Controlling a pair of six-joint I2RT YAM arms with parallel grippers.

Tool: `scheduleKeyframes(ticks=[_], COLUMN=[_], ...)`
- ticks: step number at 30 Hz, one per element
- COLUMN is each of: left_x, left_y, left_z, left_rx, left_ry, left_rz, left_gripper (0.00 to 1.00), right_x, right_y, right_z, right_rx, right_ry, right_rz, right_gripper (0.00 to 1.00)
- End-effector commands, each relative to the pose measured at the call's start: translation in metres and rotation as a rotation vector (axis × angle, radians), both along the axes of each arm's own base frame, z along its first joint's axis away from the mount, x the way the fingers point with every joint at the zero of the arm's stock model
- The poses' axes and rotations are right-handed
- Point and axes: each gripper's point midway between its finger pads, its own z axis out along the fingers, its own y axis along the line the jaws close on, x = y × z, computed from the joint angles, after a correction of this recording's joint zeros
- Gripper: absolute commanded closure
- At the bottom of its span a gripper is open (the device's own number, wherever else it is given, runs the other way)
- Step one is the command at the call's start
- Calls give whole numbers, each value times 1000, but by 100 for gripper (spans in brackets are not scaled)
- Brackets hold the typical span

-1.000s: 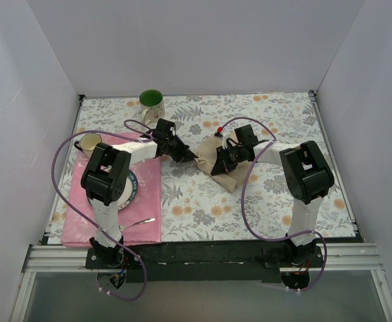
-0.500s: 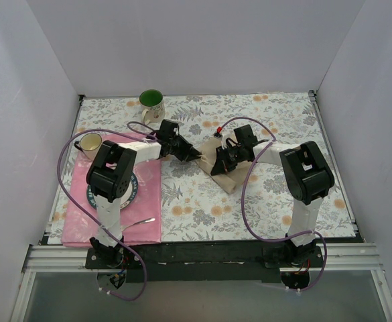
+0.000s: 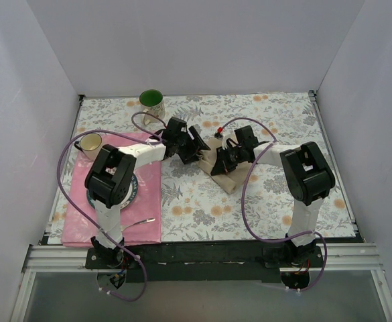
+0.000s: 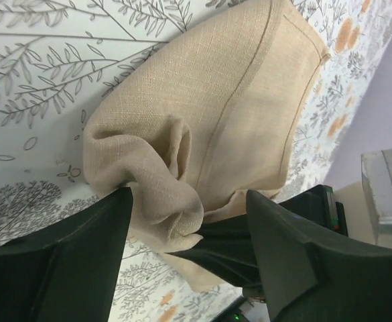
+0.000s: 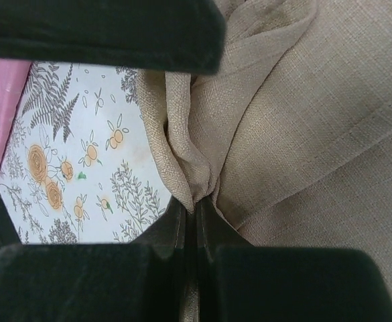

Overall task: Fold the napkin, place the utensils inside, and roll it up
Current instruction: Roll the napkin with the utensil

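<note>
A pink placemat (image 3: 145,201) lies at the 8 o'clock side of the table (image 3: 343,221), with a plate (image 3: 133,188) on it mostly hidden under the left arm. One silver utensil (image 3: 141,221) rests on the mat's near edge, at 6 o'clock from the plate. A small tan cup (image 3: 88,142) stands at the mat's far left corner. A mug (image 3: 151,102) with a green inside stands at the table's 11 o'clock.

The left tool (image 3: 194,144) sits at 10 o'clock from the napkin (image 3: 229,180). In the left wrist view its fingers (image 4: 82,248) stand apart, with a bunched lump of the tan cloth (image 4: 236,100) lying between them; neither finger presses it.

The napkin lies near the middle of the table on the floral tablecloth (image 3: 269,194), partly folded and rumpled at its left end.

The right tool (image 3: 219,164) is down on the napkin, its arm reaching in from 4 o'clock. In the right wrist view its jaws are together, clamped on a gathered fold of the napkin (image 5: 303,100) at their tips (image 5: 196,208).
</note>
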Motion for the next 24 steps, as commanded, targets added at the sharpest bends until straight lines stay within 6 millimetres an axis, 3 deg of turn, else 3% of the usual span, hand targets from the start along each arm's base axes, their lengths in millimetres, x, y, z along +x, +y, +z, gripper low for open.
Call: scheduleKeyframes(ticks=[1,2,3,7,9,11,16,20,24], left_x=[3,-3,-7,-38,-56,-74,-99,-102,-98], left_y=[26,31,33,55,55,51,20,2,3], left_z=[42,42,52,48,47,41,58,50,39], left_rx=[166,185,183,224,180,96,-222,-386,-424], left_ry=[-141,-120,-138,-76,-30,35,10,55,60], left_rz=[-44,-43,-47,-26,-26,-11,-99,-107,-57], left_gripper=[29,18,16,10,10,11,27,28,32], right_x=[-45,-47,-47,-43,-42,-41,-40,-42,-42], right_y=[-42,-41,-39,-37,-34,-33,-24,-19,-17], right_z=[-71,-72,-71,-67,-64,-62,-51,-43,-38], right_rx=[-213,-204,-197,-167,-143,-129,-59,-2,42], right_ry=[178,185,187,184,185,185,219,238,254], right_rz=[-39,-34,-33,-35,-29,-26,-34,-22,-28], right_gripper=[99,99,99,99,99,99,99,99,99])
